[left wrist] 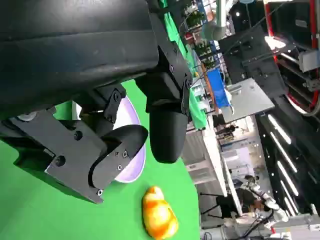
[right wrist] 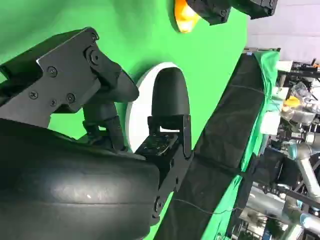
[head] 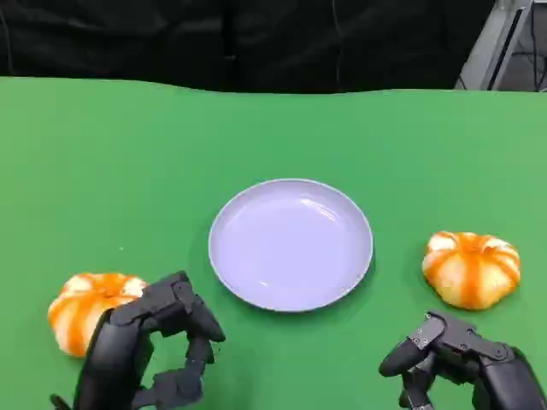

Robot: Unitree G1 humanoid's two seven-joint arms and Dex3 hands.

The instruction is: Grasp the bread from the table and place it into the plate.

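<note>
A round pale plate (head: 291, 246) lies in the middle of the green table (head: 102, 154) with nothing in it. One orange-and-white bread (head: 88, 307) sits to its left, a second bread (head: 472, 268) to its right. My left hand (head: 158, 352) hovers just right of the left bread, fingers curved and apart, holding nothing. Below the right bread, my right hand (head: 461, 359) is also empty. Past my left hand (left wrist: 125, 135), the left wrist view has the plate (left wrist: 134, 162) and the right bread (left wrist: 159, 216). Beyond my right hand (right wrist: 115, 100), the right wrist view has the plate (right wrist: 140, 105) and the left bread (right wrist: 183, 19).
The green table ends at a black curtain (head: 256, 43) along the far edge. Open green surface surrounds the plate on every side. A lab room with equipment (left wrist: 260, 125) lies beyond the table.
</note>
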